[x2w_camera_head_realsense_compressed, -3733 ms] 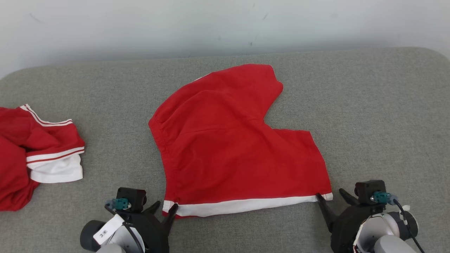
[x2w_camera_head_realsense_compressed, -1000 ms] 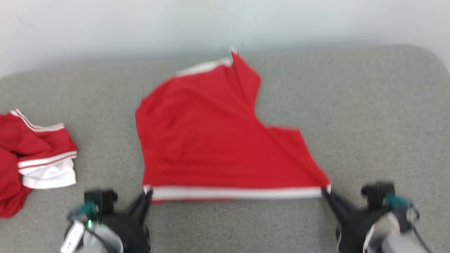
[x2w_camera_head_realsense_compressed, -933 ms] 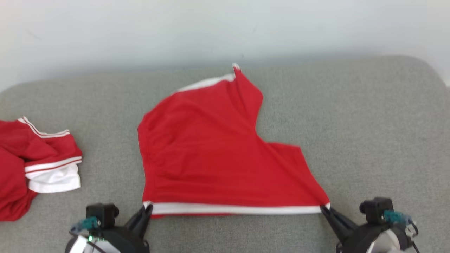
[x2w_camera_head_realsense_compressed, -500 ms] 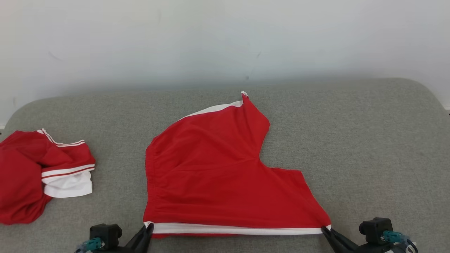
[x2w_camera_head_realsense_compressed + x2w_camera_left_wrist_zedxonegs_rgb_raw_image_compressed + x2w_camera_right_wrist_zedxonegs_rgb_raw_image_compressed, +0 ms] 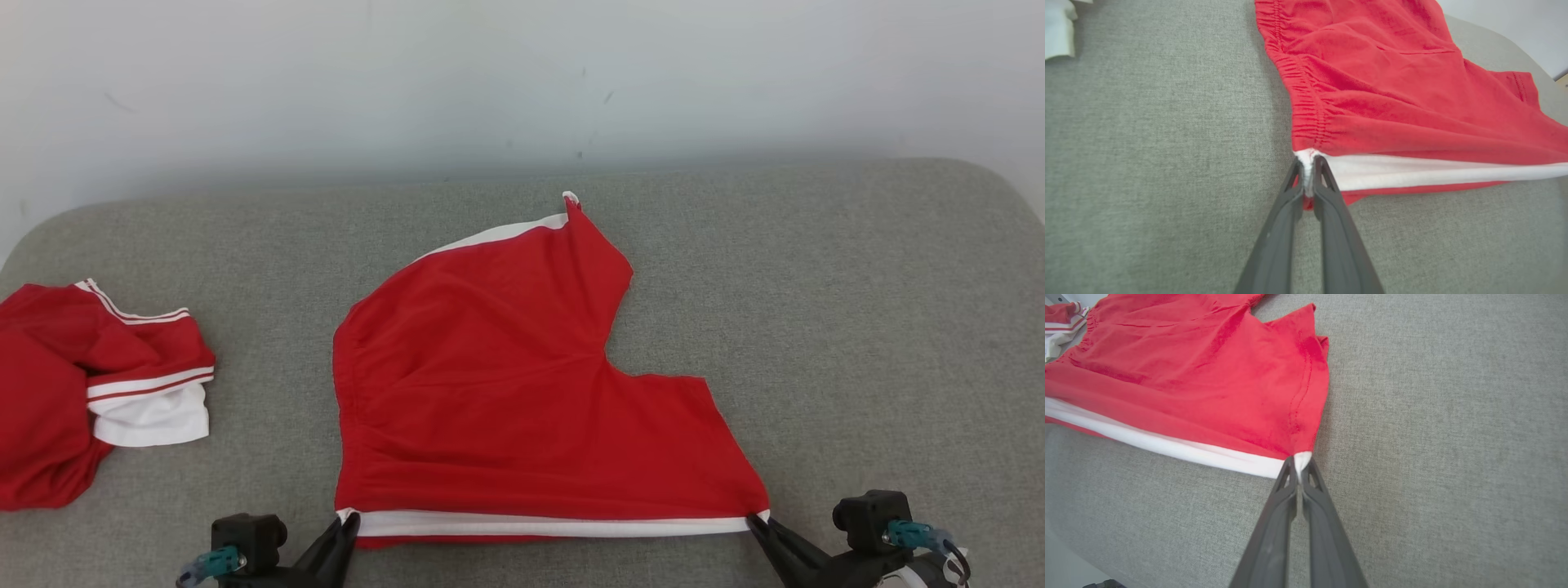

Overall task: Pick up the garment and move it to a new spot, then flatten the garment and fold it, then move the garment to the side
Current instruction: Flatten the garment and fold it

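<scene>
1. Head view: The shorts (image 5: 506,392) lie in the middle of the grey counter (image 5: 857,327), mostly spread out.
   - The white band (image 5: 555,524) on the near edge is pulled into a straight line. I think that is why it is held at both ends: a tight edge helps get the cloth flat before folding.
   - The far leg pokes up to a point and the red cloth has wrinkles, so the flattening does not look done yet.
   - The left fingers (image 5: 343,531) are at the near left corner. The right fingers (image 5: 758,527) are at the near right corner.
   - Both arms sit low at the bottom of the view and point in at the shorts.
   - A heap of other clothes (image 5: 82,392) lies well apart on the left.

2. Left wrist view: The left fingers (image 5: 1300,171) are squeezed together on the white corner of the shorts (image 5: 1392,81), just below the stretchy waist (image 5: 1306,110).
   - They reach in long and low, close to the counter (image 5: 1147,143).
   - The band (image 5: 1433,173) runs off to the right from the pinch.

3. Right wrist view: The right fingers (image 5: 1292,473) are pinched closed on the other end of the band (image 5: 1167,447), where the leg hem (image 5: 1306,384) comes down.
   - This arm is low too, with its tips just above the counter (image 5: 1433,416).
   - The band runs straight to the pinch, which tells me the pull is firm.
</scene>
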You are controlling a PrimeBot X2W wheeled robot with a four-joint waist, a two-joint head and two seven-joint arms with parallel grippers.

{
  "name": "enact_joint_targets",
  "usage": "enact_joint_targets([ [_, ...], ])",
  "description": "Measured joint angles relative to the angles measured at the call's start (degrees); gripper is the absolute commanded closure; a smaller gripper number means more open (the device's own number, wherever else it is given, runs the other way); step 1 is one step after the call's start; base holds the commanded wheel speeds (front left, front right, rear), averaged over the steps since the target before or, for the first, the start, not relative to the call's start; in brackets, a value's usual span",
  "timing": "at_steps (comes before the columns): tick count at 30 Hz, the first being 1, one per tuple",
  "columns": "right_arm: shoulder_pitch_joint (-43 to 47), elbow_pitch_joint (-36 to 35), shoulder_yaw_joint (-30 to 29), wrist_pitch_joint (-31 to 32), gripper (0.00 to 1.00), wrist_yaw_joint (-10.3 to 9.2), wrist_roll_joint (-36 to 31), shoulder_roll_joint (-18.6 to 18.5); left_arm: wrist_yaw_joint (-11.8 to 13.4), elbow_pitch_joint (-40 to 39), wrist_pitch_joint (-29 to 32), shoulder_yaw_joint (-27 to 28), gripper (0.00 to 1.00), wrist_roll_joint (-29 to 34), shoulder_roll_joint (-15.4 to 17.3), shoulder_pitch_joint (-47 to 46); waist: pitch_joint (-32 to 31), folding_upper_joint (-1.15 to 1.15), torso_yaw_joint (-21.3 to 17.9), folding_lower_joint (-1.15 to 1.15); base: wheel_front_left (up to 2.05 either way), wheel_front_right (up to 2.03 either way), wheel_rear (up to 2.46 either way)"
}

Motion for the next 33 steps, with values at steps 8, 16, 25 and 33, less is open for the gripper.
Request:
enact_joint_targets([
  [8,-5.9,-2.1,3.7,7.7,1.00,1.10,-1.8,-2.0,-2.8,-2.0,4.7,-1.7,1.00,1.9,2.5,-4.3,2.0,0.00,-0.2,0.00,0.00,0.00,0.00],
  [16,-28.8,0.6,7.1,29.4,1.00,3.54,1.6,-1.1,-10.0,-3.1,22.6,-3.5,1.00,-5.1,4.7,-19.9,6.2,0.01,-1.1,0.01,0.00,0.00,0.00],
  [25,-65.8,11.5,-3.6,33.2,1.00,0.11,1.4,4.8,-8.8,1.0,27.6,9.1,1.00,-10.7,0.1,-54.2,13.0,0.02,-2.6,0.02,0.00,0.00,0.00],
  [33,-72.6,10.2,-4.4,16.9,1.00,2.53,-3.4,3.3,-6.7,-0.5,16.2,13.7,1.00,-5.5,0.6,-61.5,18.8,0.01,-2.6,0.01,0.00,0.00,0.00],
])
